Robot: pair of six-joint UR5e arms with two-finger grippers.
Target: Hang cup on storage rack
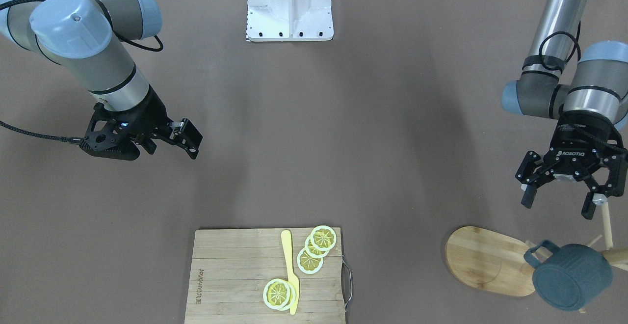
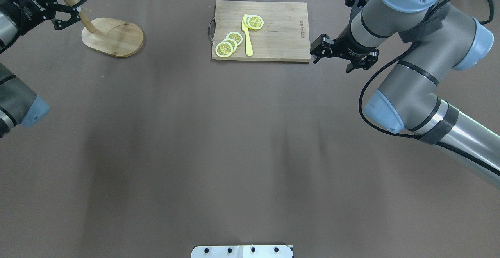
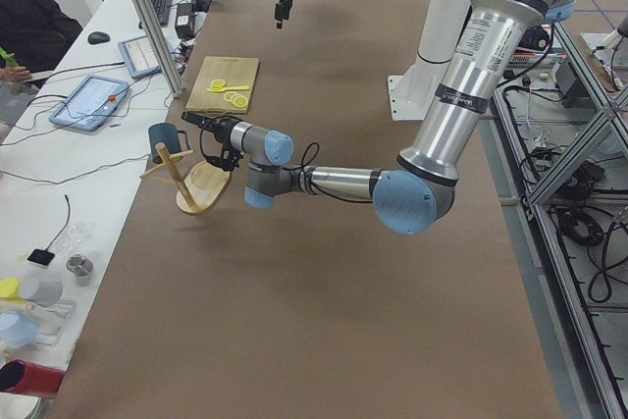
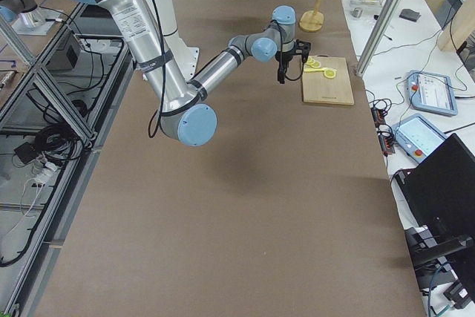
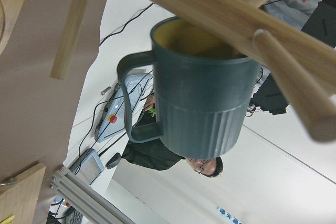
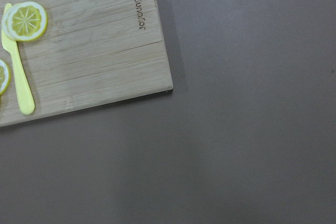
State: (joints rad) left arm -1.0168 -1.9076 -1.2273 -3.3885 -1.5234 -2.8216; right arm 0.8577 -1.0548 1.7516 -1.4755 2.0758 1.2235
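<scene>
The dark slate-blue cup hangs with its mouth over a peg of the light wooden storage rack at the table's far left corner. The left wrist view shows the cup close up, with its yellowish inside visible. My left gripper is open and empty. It hovers just on the robot's side of the rack's pole, apart from the cup. My right gripper is open and empty above bare table beside the cutting board; it also shows in the overhead view.
A bamboo cutting board with a metal handle holds lemon slices and a yellow knife at the far middle. The robot's white base stands at the near edge. Operators sit beyond the table's far edge.
</scene>
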